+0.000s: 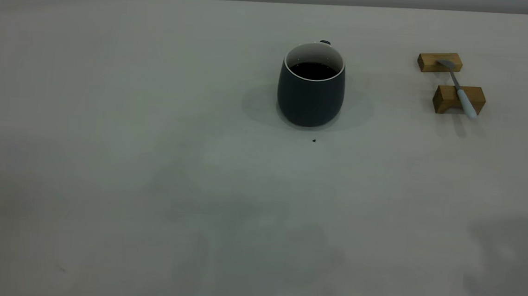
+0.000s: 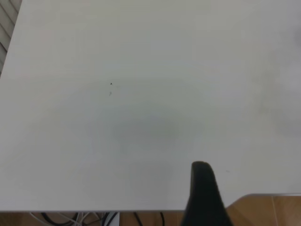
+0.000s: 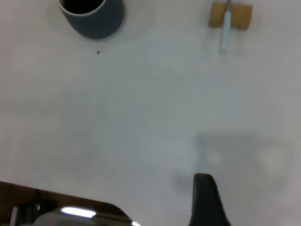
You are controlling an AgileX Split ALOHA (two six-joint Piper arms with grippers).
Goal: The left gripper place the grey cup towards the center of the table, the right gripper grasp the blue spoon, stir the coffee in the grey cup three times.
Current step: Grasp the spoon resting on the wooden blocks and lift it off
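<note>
The grey cup (image 1: 310,98) stands upright near the middle of the table (image 1: 151,168), with dark coffee (image 1: 313,70) inside and its handle turned to the far side. The blue spoon (image 1: 461,90) lies across two wooden blocks at the far right, untouched. Neither gripper shows in the exterior view. In the right wrist view, a black part of the right gripper (image 3: 207,202) hangs over bare table, well away from the cup (image 3: 94,19) and the spoon (image 3: 226,28). The left gripper (image 2: 203,197) is over the table's edge, with no task object in its view.
Two tan wooden blocks (image 1: 439,62) (image 1: 459,99) carry the spoon. A tiny dark speck (image 1: 314,141) lies just in front of the cup. Wooden floor (image 2: 273,212) and cables show past the table's edge in the left wrist view.
</note>
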